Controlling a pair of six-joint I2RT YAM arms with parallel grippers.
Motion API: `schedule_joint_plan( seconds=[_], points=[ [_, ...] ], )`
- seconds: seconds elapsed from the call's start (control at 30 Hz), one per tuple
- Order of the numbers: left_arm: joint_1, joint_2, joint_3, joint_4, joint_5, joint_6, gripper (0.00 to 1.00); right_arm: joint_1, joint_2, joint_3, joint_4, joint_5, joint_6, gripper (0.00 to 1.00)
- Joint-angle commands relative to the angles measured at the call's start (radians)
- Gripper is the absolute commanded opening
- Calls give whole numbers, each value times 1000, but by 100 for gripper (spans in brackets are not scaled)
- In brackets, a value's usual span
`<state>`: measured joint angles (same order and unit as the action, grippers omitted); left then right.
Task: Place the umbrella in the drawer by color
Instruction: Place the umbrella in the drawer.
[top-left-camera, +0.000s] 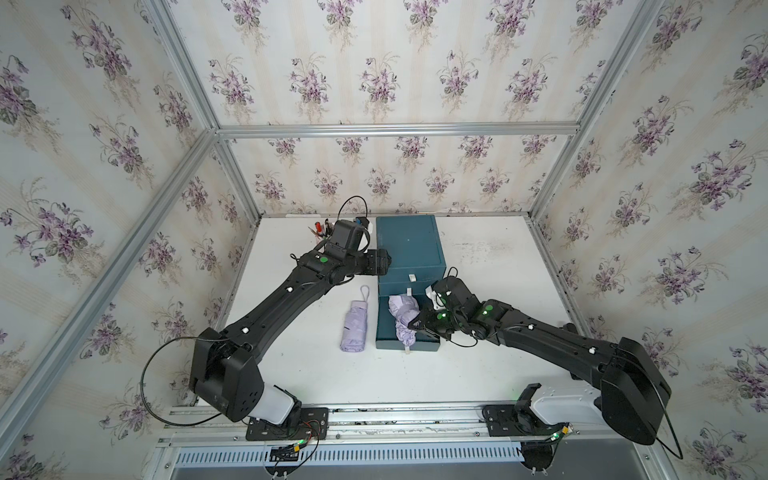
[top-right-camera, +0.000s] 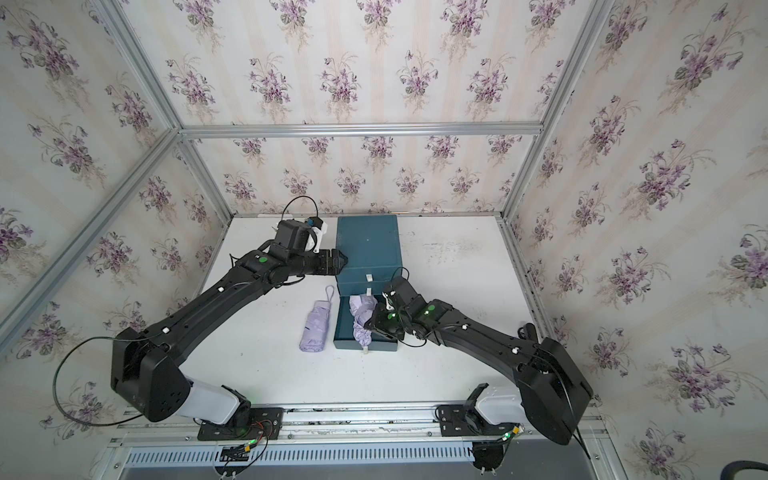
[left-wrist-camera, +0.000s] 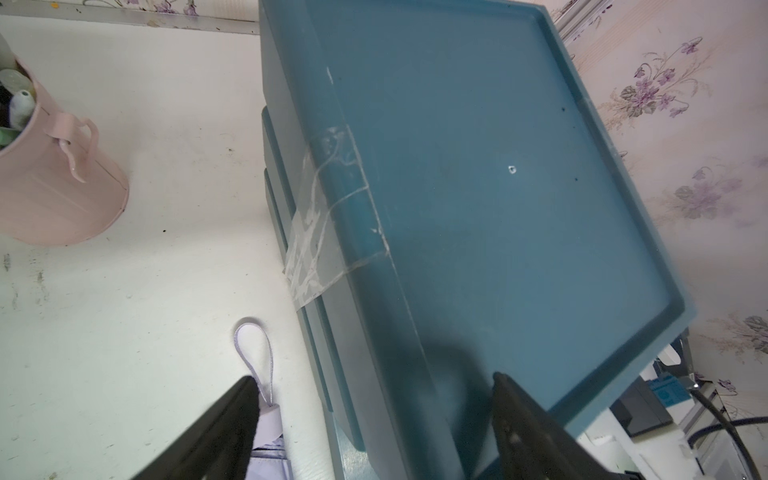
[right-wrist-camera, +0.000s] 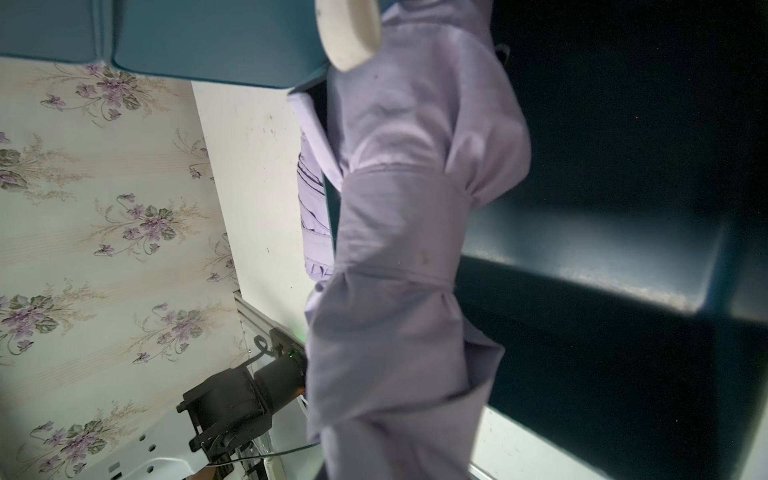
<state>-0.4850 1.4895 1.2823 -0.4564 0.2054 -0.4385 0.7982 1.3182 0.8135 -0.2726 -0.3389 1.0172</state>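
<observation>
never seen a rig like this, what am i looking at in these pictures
Two black robot arms reach over a white table. The two wide pictures look down from overhead; the other two come from cameras on the arms' wrists. On the table: a teal cabinet with one drawer pulled out, a flat folded umbrella beside it, and a pink pot. The right end effector is shut on a bundled umbrella over that drawer. The left end effector is open, holding nothing, beside the cabinet.
</observation>
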Motion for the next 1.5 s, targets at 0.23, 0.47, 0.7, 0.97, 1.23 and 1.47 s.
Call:
schedule_joint_plan(
  seconds=[0.23, 0.47, 0.7, 0.97, 1.23, 1.47],
  points=[
    [-1, -6, -21, -136, -7, 26, 85, -5, 37, -31, 148, 12, 44, 0],
    [-1, -1, -20, -133, 6, 21, 86, -5, 72, 27, 150, 32, 46, 0],
    [-1, -6, -27, -128, 24, 14, 86, -5, 94, -15, 186, 60, 72, 0],
    [0, -16, -27, -132, 28, 13, 87, 40, 161, -33, 230, 81, 41, 6],
    [0, -31, -20, -136, 29, -3, 89, 74, 164, -39, 75, 170, -28, 54],
    [0, -68, -9, -160, -20, -36, 90, 88, 117, -76, -33, 242, -75, 45]
  ],
)
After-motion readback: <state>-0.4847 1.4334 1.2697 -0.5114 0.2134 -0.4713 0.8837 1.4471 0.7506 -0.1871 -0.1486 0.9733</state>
